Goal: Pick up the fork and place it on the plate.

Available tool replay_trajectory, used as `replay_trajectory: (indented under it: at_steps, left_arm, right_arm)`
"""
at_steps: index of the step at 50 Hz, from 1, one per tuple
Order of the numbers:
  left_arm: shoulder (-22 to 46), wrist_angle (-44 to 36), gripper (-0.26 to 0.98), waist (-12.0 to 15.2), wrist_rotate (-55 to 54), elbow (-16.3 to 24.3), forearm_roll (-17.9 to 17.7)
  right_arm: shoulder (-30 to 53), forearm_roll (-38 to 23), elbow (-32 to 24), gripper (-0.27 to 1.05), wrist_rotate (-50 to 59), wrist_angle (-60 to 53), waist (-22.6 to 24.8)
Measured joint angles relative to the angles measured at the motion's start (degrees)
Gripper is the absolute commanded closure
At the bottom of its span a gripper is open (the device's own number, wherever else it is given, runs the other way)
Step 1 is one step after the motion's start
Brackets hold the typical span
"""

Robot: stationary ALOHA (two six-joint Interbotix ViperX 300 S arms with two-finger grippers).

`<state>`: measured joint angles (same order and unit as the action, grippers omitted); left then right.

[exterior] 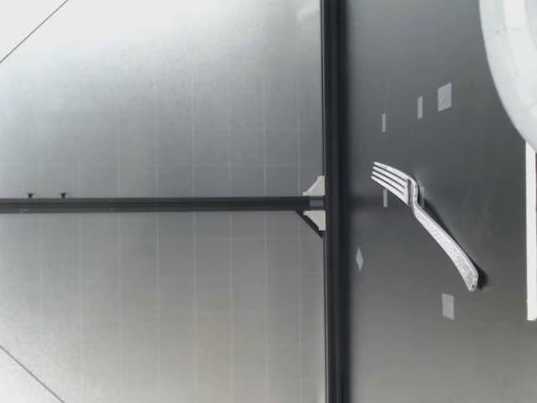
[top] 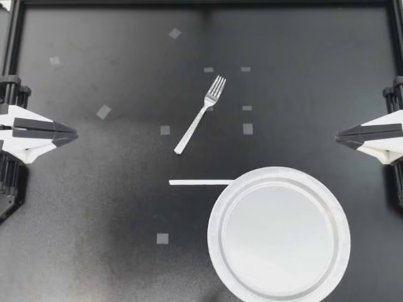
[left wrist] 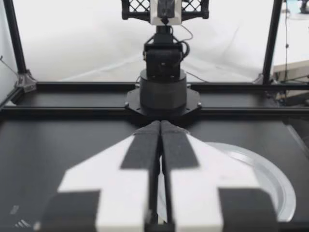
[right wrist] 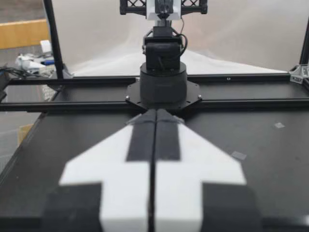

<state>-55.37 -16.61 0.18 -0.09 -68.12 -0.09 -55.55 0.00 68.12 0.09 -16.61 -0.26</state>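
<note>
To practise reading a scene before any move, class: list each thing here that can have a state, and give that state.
paper plate: right side up, empty.
fork: lying flat on the table, ungripped, apart from the paper plate.
left gripper: shut, holding nothing.
right gripper: shut, holding nothing.

Setting: a robotics lab test cell was indicated.
Work surface: a matte black table (top: 94,201) was seen, marked with grey tape squares (top: 103,112) and a white strip (top: 201,182).
Enclosure: the table was bounded by black metal frame rails (top: 201,4); a plain white backdrop (exterior: 168,101) was seen behind.
Fixed hardware: a robot arm base (left wrist: 163,89) was mounted at the table edge.
Surroundings: cables and loose gear (right wrist: 31,60) were noted outside the frame.
</note>
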Motion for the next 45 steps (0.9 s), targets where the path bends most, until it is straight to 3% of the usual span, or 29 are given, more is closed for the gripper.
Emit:
replay_trajectory:
  at_steps: [5,14,18,27,35,45]
  left_arm:
    - [-1.5,0.2,0.79,0.7,-1.1,-2.5,-0.5]
    - [-5.0,3.4,0.81,1.2,-3.1,-1.3,-7.9]
    - [-5.4,11.0,0.81,1.9,-2.8,3.8,-10.2]
    - [-0.9,33.4,0.75,6.0,-2.7,19.2,-10.5]
    - [5.6,40.6,0.51,8.5,-2.8,28.7,-10.5]
    - [14.3,50.6,-0.04,12.7,-3.2,36.1,-10.5]
  right_arm:
    - [-0.1,0.1,1.5,0.9,-0.4,0.0,-0.1]
    - [-1.6,2.8,3.8,0.92,2.2,0.3,-0.6]
    - [-2.0,4.6,3.9,0.92,4.0,1.6,-2.1]
    - [-2.0,5.1,3.9,0.89,5.1,6.2,-7.0]
    - [-2.2,5.1,3.9,0.83,5.1,6.9,-8.1]
    - [-2.4,5.1,4.0,0.64,5.3,7.3,-8.3]
